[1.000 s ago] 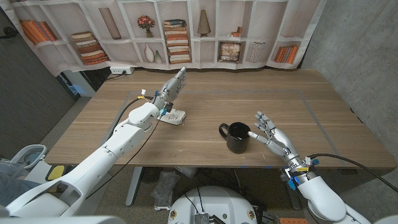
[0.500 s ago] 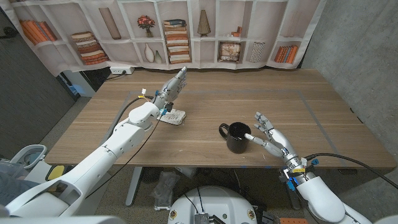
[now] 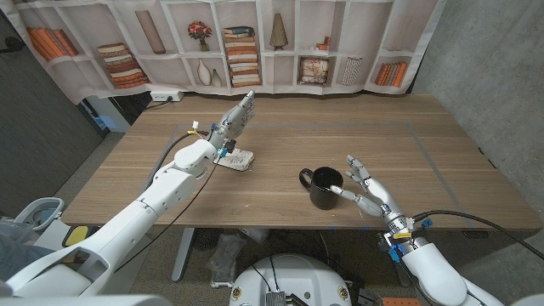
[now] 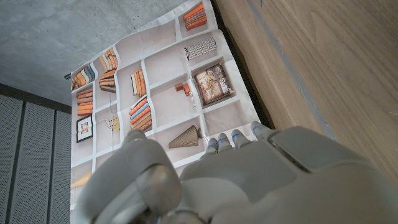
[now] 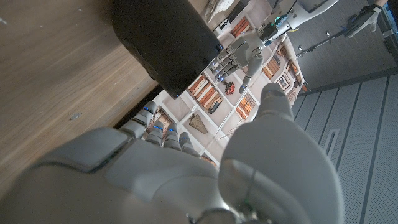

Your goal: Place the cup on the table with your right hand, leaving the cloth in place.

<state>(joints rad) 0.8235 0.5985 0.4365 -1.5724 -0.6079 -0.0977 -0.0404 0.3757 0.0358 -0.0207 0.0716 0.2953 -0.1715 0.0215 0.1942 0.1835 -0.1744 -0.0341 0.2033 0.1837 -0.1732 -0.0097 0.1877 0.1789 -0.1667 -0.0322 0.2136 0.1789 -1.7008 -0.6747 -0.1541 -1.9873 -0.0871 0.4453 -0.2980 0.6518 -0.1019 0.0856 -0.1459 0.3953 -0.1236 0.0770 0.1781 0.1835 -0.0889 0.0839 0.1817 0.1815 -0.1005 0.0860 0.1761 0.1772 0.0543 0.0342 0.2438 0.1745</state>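
The left hand [image 3: 237, 117] reaches out over the wooden table [image 3: 280, 127], far from the robot. Its fingers are straight and close together, and it holds nothing. Just under its wrist lies a small white cloth [image 3: 239, 158] on the table.

Near the middle stands the black cup [image 3: 324, 187]. It sits upright on the wood, with its handle pointing toward the cloth side.

The right hand [image 3: 365, 189] is just beside the cup. Its fingers are spread apart and it holds nothing. One fingertip [image 3: 341, 185] is right at the cup's rim; I cannot tell if it touches.
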